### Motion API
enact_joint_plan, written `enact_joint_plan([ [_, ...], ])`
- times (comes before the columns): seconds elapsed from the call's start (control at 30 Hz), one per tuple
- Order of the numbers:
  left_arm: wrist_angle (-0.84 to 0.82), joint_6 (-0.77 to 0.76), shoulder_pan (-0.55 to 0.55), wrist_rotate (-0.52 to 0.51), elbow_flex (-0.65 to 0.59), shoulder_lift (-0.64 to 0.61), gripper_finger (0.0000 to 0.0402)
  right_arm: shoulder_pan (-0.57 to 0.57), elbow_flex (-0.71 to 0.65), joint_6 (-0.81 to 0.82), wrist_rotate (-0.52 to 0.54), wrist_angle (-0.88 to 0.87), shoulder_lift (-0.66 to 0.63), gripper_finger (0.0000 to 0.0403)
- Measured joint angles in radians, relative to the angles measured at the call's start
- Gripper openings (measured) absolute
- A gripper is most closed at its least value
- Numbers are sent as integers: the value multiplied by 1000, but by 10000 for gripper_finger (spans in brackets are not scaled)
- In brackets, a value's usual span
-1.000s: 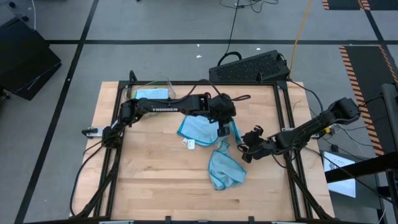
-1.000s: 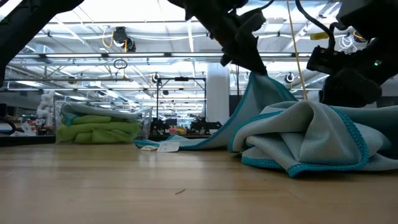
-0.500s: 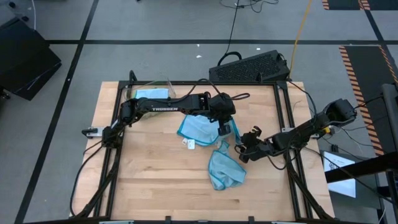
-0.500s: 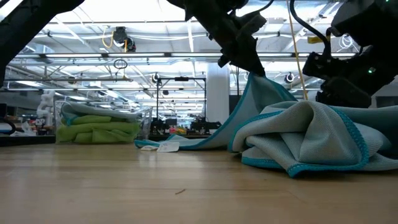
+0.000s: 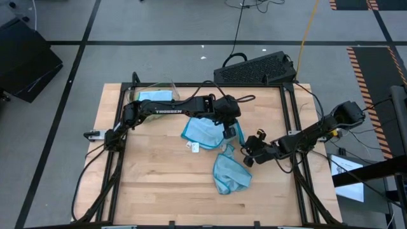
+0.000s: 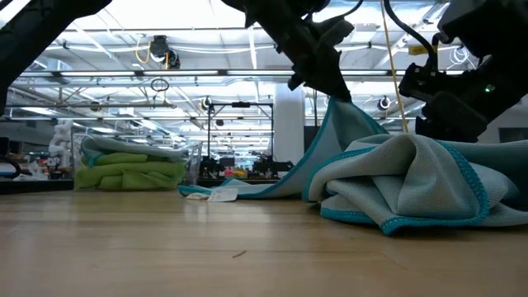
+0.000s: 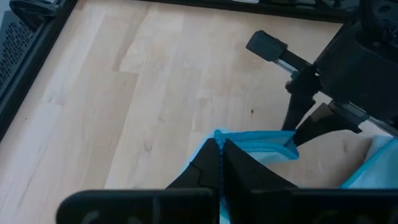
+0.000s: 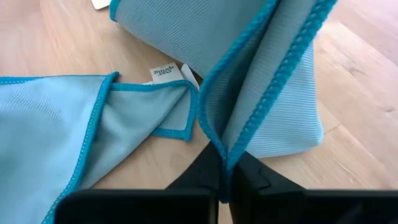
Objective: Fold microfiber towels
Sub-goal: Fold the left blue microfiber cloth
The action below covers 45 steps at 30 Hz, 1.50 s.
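Observation:
A light blue microfiber towel (image 5: 202,132) lies mid-table with a white tag (image 8: 165,73). One corner is raised by my shut left gripper (image 5: 230,132), and only part of the rest lies on the wood. My right gripper (image 5: 245,154) is shut on the same towel's edge, just to the right of that corner. A second light blue towel (image 5: 229,175) lies crumpled on the table nearer the front. Lime green towels (image 6: 128,173) are stacked in a clear bin (image 5: 156,95) at the far left, with a light blue one on top. My left gripper pinches a hemmed corner (image 7: 219,135) of the towel between its two fingers, slanting down from the far left. The corner is lifted clear. The cloth slopes down from it to the part lying on the table (image 6: 272,188). My right gripper pinches the towel's teal hemmed edge (image 8: 219,149) between its two fingers, where two hemmed runs meet in a fold. It comes slanting down from the table's right. The cloth runs on beyond the fingers, clear of the wood there.
A black metal frame (image 5: 289,127) borders the table. A dark case (image 5: 254,69) sits beyond the far edge. Bare wood (image 5: 159,184) stretches along the near left.
My right gripper has shut on the hemmed edge of the lifted towel. My left gripper has kept the corner raised, and both towels lie as before.

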Motion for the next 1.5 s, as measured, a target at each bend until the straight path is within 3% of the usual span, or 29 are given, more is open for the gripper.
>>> enact_joint_plan([
  [0.17,-35,0,1,0,0,0,4,0,0,23,-24,-9,-67,4],
  [0.33,-67,18,1,39,-2,-60,4,-19,33,26,-85,-88,-244,2],
  [0.5,-93,-9,2,73,0,-169,4,-116,193,53,-173,-345,-417,2],
  [0.67,-76,51,22,79,0,-272,9,-263,416,-9,-209,-604,-485,1],
  [0.87,-7,-4,81,114,0,-345,5,-467,685,-224,-336,-696,-440,1],
  [1.07,88,-25,157,116,0,-377,4,-652,896,-307,-469,-842,-317,1],
  [1.23,96,-42,259,132,0,-347,8,-816,969,-424,-572,-841,-225,0],
  [1.5,130,-79,367,203,-1,-321,7,-1113,1039,-513,-931,-815,-94,0],
])
